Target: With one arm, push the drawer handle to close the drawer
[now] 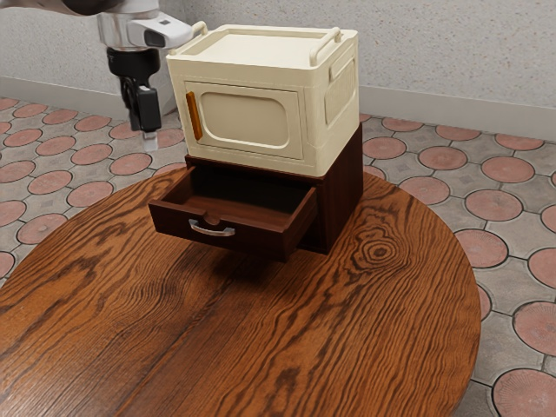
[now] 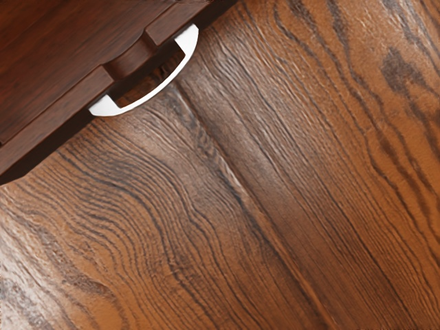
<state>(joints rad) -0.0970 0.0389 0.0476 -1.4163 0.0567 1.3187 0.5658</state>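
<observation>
In the exterior view my gripper (image 1: 149,139) hangs in the air, higher than the drawer and off toward the exterior view's left, apart from the handle. The dark brown drawer (image 1: 261,240) is pulled well out of its cabinet (image 1: 340,195), and its inside looks bare. A curved silver handle (image 1: 212,229) sits on the middle of the drawer front. From my hand, the wrist view looks down on the handle (image 2: 163,84) and the notched top edge of the drawer front (image 2: 58,124).
A cream box (image 1: 326,130) with an orange-brown door handle (image 1: 193,116) and two top rails stands on the cabinet. Both rest on a round wood-grain table (image 1: 347,347). Beyond the table's edge are floor tiles (image 1: 512,326) and a pale speckled wall (image 1: 452,52).
</observation>
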